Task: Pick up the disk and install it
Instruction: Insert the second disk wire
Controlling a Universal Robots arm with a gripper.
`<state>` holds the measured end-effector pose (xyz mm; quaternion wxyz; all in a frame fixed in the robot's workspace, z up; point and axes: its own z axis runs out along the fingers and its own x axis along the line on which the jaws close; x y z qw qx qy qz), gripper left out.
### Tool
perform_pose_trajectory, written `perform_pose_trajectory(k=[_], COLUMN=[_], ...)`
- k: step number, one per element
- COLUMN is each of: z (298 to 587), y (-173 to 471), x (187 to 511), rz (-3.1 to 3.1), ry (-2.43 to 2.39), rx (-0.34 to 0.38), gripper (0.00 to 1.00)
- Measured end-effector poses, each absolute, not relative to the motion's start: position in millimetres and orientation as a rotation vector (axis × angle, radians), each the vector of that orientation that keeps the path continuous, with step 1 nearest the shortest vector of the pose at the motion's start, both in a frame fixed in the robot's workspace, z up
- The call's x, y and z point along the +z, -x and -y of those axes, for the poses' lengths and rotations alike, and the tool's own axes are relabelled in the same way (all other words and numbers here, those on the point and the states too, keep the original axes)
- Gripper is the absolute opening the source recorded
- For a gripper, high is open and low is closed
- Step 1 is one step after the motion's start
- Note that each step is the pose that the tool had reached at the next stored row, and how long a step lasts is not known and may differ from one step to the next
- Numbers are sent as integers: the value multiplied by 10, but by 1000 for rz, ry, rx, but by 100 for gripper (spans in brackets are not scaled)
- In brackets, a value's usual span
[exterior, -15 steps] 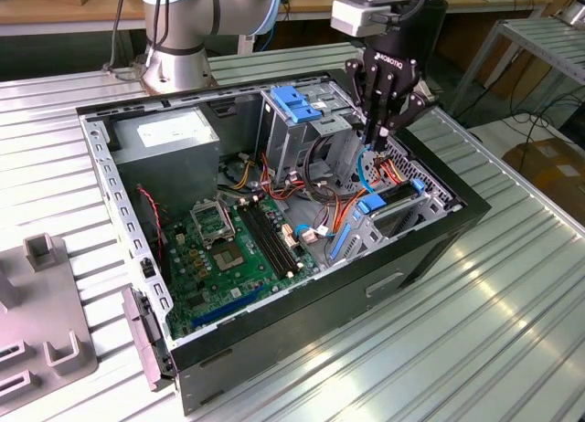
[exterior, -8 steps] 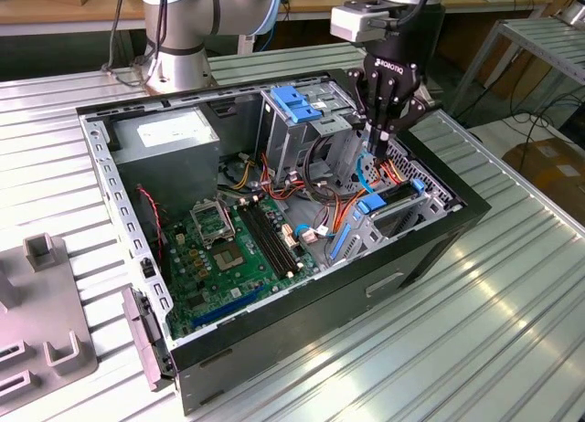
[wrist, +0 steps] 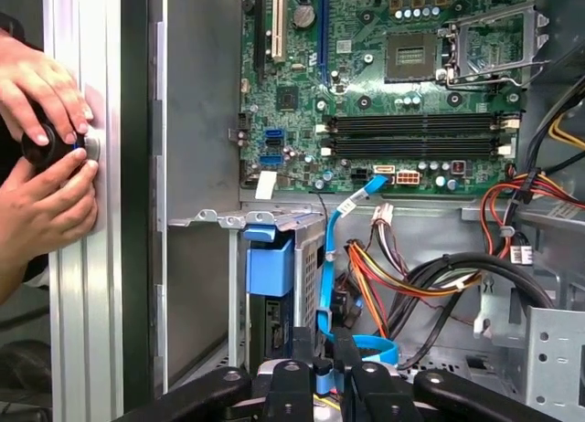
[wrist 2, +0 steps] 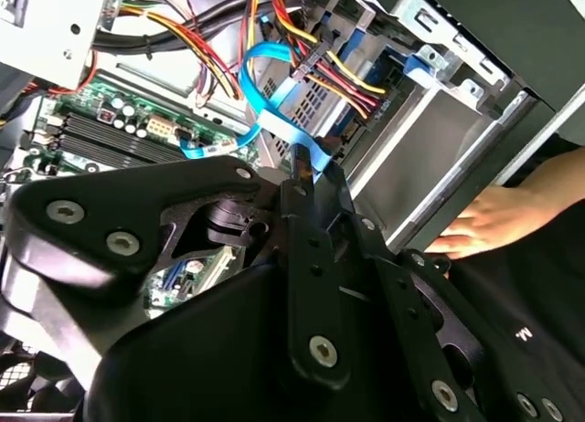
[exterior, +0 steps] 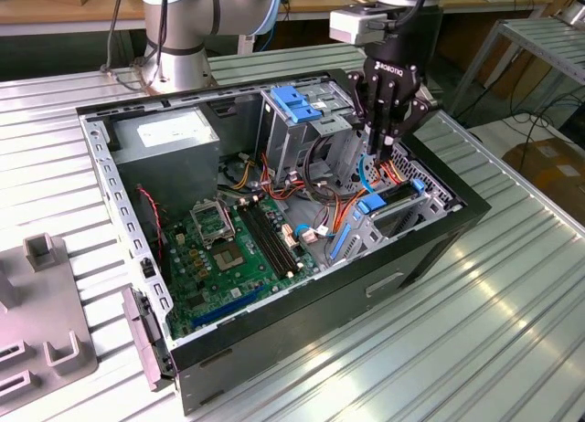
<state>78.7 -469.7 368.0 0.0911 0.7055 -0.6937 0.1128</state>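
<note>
Light-blue plastic is seen framing the disk (wrist: 271, 269), which is set on edge in a metal drive bay (wrist: 196, 219) inside the open computer case (exterior: 274, 326). Its thin side is turned toward the case's open side, and its long axis appears to run along the case's long wall, with the blue end toward the green circuit board (wrist: 384, 84). The gripper (exterior: 379, 157) is lowered into the case just beside the disk, among orange, yellow and blue cables (wrist: 366, 267). The jaws are slightly apart. In the first wrist view, a dark round object is held against the table's edge by two hands (wrist: 41, 166). The case is laid on its side on a ribbed metal table (exterior: 457, 349).
</note>
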Motion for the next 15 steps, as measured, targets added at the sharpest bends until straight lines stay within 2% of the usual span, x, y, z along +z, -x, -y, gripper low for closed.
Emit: perform_pose_trajectory(k=[4, 5, 15], z=[4687, 4685, 4763], y=[-792, -793, -796], x=[3652, 3646, 3616], rz=[2049, 2045, 2042], ry=[-2084, -2081, -2078], rx=[355, 361, 366], gripper=[22, 16, 16])
